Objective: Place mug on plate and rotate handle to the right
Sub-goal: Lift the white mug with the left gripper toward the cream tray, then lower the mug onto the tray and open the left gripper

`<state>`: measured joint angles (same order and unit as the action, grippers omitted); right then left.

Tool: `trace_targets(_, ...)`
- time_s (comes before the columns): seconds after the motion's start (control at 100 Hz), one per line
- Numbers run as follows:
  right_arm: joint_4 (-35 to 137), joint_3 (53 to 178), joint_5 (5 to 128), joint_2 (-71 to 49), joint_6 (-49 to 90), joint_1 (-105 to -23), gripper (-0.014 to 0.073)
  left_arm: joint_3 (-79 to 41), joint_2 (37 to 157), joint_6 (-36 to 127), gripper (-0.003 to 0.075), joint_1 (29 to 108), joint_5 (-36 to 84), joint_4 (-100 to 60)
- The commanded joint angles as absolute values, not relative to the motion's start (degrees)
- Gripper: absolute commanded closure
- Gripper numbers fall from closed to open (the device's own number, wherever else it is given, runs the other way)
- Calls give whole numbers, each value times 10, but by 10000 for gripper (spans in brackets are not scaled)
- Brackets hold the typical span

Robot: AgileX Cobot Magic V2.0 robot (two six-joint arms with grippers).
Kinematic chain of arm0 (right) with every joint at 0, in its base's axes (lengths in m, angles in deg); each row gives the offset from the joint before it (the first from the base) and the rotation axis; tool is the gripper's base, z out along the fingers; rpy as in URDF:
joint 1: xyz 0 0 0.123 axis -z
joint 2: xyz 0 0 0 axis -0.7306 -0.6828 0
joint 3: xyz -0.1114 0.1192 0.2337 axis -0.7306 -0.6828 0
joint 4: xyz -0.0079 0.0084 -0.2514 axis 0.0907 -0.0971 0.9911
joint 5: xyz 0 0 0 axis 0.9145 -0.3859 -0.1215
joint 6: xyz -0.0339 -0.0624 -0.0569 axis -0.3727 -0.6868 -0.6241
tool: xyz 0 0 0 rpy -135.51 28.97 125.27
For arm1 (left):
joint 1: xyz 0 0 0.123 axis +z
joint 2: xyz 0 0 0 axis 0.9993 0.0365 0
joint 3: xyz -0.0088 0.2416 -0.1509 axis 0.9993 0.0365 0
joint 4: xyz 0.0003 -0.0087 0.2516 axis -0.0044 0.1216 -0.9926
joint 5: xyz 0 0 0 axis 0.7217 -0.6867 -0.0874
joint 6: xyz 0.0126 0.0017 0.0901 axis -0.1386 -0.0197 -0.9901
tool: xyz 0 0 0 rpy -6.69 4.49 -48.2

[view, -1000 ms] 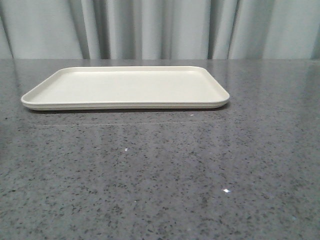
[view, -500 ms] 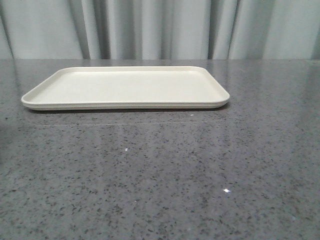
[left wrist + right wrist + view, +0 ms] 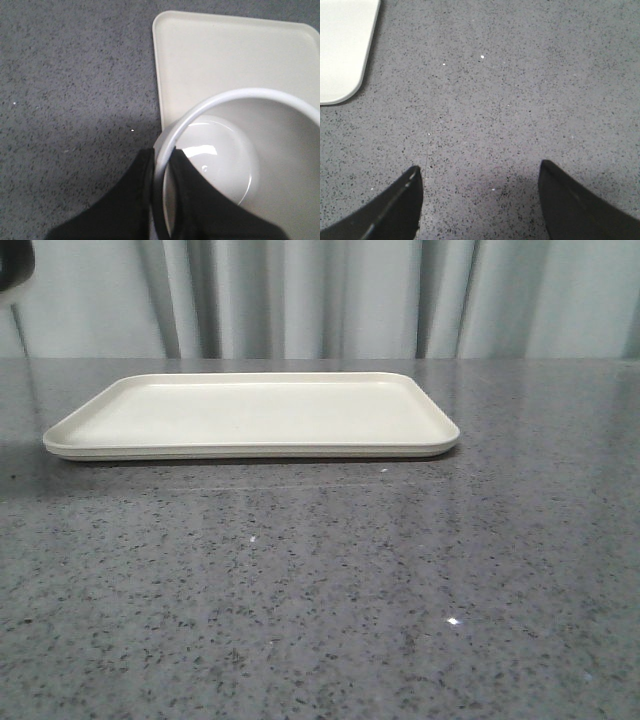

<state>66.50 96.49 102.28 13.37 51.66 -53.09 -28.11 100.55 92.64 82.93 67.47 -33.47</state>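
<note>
**Two pincers, one mug carried at the plate's corner**

Two black fingers (image 3: 192,200) of the left gripper (image 3: 162,200) were pinched together on the white rim of the mug (image 3: 240,165), one inside the wall and one outside, and the mug hung partly over the near corner of the plate (image 3: 220,55), its glossy inner floor catching the light. No handle showed from the left wrist camera; the mug's open mouth filled that side of the picture and hid whatever lay beneath it. Beside the grip, the plate's rounded corner and low raised rim ran away along the grey speckled table (image 3: 70,80), and most of the cream surface beyond the mug lay bare.

Over at the right gripper (image 3: 480,200), the fingers stood wide apart above plain tabletop, holding nothing, with just a rounded corner of the plate in sight off to one side, well apart from the fingertips.

From the front camera, the plate sat flat toward the back of the table, its rim unbroken on every edge, and grey stone spread wide in front of it and to both sides. A dark shape (image 3: 14,265) poked in at the upper left corner, too cut off to identify. Pleated grey curtains (image 3: 330,300) hung behind the table's far edge.
</note>
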Motion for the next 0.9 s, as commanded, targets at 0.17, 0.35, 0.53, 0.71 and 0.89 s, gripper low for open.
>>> trace_targets(0.17, 667, 984, 977, 129, 517, -532, 93, -377, 1106, 929, 741, 756, 636, -313)
trace_targets(0.35, 667, 984, 977, 129, 517, -532, 93, -433, 1192, 932, 741, 703, 632, -313)
trace_targets(0.53, 667, 984, 977, 129, 517, -532, 93, -493, 1270, 933, 741, 666, 632, -313)
trace_targets(0.71, 667, 984, 977, 129, 517, -532, 93, -540, 1327, 933, 741, 644, 632, -313)
trace_targets(0.89, 667, 984, 977, 129, 517, -532, 93, -562, 1360, 933, 741, 636, 632, -313)
